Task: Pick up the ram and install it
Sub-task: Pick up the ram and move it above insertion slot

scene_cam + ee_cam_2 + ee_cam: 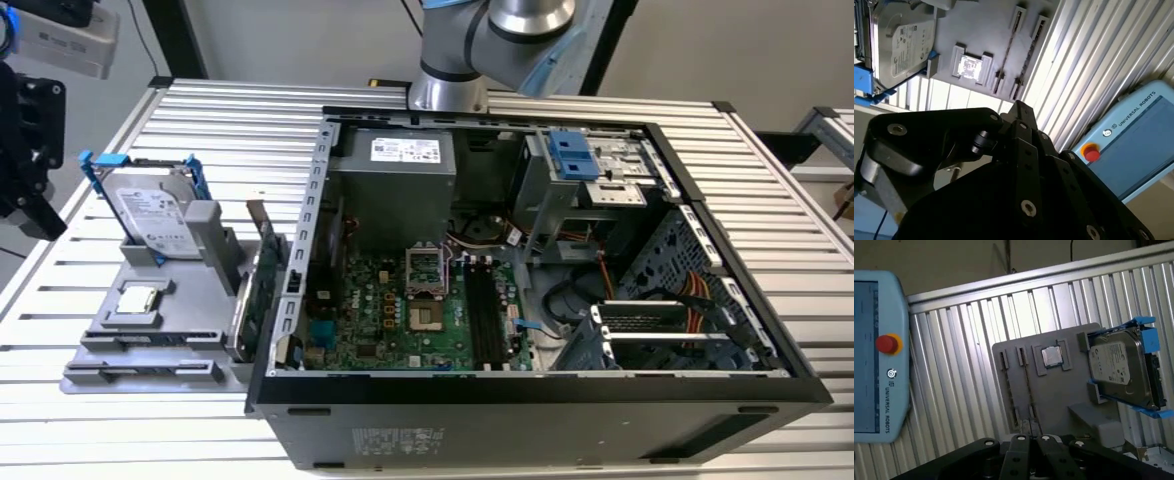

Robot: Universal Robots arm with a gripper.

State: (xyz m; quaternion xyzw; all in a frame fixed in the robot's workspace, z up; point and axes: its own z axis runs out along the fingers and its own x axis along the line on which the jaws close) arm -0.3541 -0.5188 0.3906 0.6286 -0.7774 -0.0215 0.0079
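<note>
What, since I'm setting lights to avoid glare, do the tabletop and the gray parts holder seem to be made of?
The tabletop: likely bare aluminium, ribbed slats with bright streaky reflections. The gray parts holder: probably matte plastic, perhaps printed; flat even gray, no highlights, molded slots and pockets.

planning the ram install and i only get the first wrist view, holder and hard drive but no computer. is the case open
observer: Yes. In the exterior view the computer case lies on its side, panel off, at the exterior view's right of the holder, with the motherboard exposed.
operator: room on that board
observer: Its long black memory slots look empty, as far as the exterior view shows.
operator: anything between the two
observer: A green expansion card stands on edge at the holder's side that faces the case.
</note>
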